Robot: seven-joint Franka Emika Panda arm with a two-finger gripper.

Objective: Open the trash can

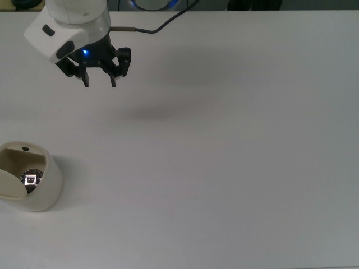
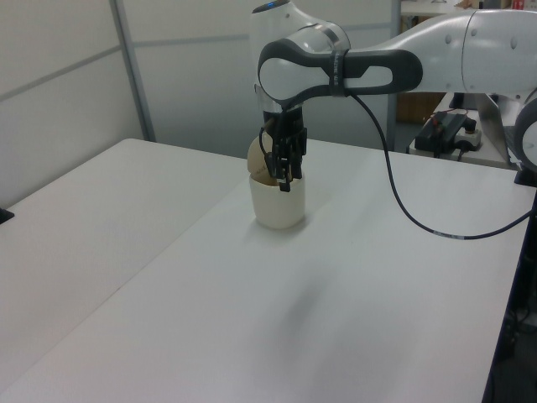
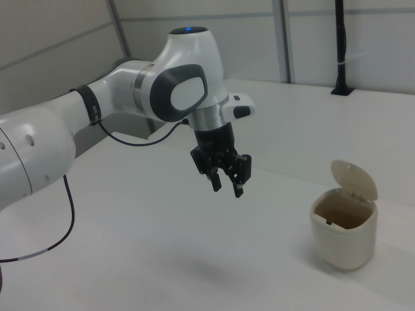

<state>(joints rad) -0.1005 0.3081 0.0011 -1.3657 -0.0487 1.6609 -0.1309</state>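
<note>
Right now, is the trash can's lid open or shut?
Open: the trash can has its lid tipped up behind the rim, interior exposed.

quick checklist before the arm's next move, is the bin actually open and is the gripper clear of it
1. Lid of the trash can raised, hinged back above the rim: ok.
2. Gripper apart from the bin, hanging in the air to the right view's left of it: ok.
3. Fingers apart with nothing between them: ok.
4. Trash can upright on the table: ok.
5. Cable hanging free from the arm, away from the bin: ok.
6. Lid latched in the open position: cannot tell.
</note>
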